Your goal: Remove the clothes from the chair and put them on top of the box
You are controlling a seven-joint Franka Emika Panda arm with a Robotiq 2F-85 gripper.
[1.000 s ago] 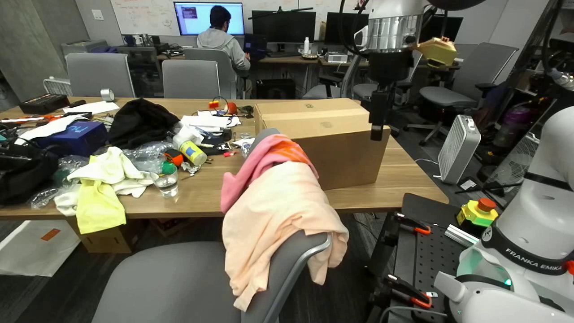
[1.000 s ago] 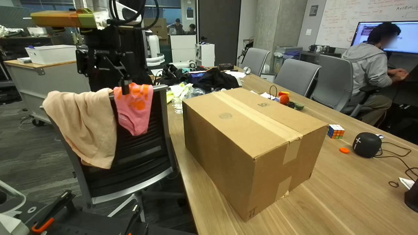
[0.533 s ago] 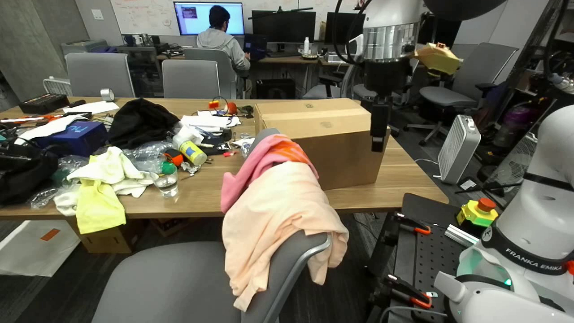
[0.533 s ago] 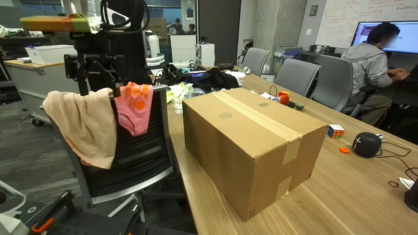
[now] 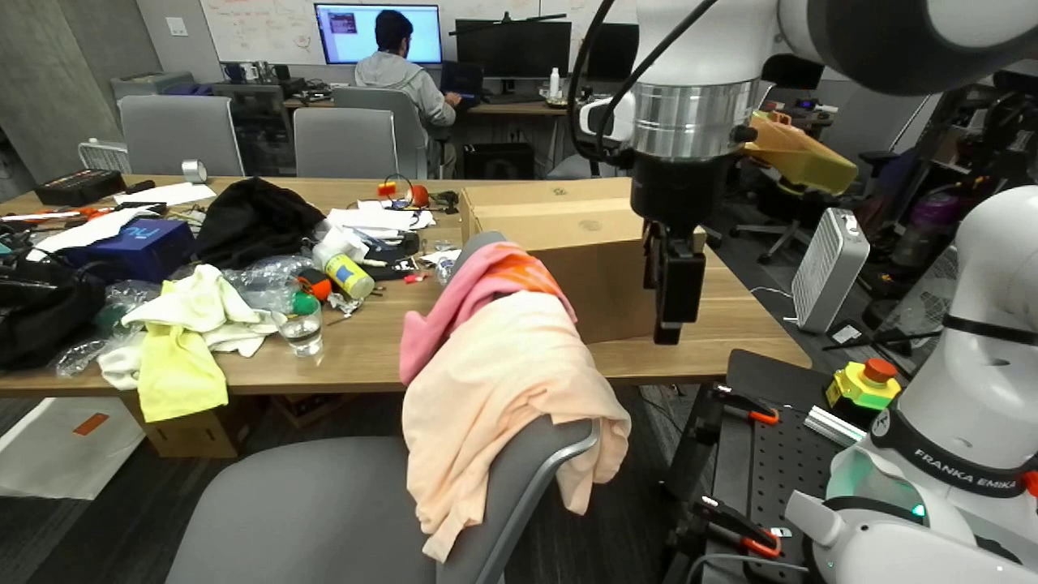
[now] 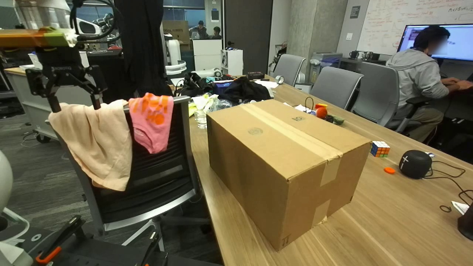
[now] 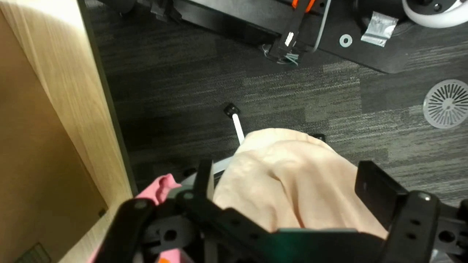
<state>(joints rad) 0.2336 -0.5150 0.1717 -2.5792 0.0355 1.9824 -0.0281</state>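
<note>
The table has a wood-toned top. The chair is grey and stands just beside the table edge, backrest upright. The robot arm is white and extends over the chair's backrest. The box is brown cardboard; it rests flat on the table, with a pale tape strip along its top. The peach garment is draped over the top of the backrest and hangs down on both faces. The pink-red garment is draped over the same backrest, beside the peach garment and on the side nearer the box; it bears an orange pattern. The gripper points downward above the peach garment. Its two fingers are spread wide apart; in the wrist view, the peach garment appears in the gap between them. Contact between fingertips and garment cannot be determined. A black speaker sits on the table. A puzzle cube sits near the box. An orange disc lies near the speaker.
</note>
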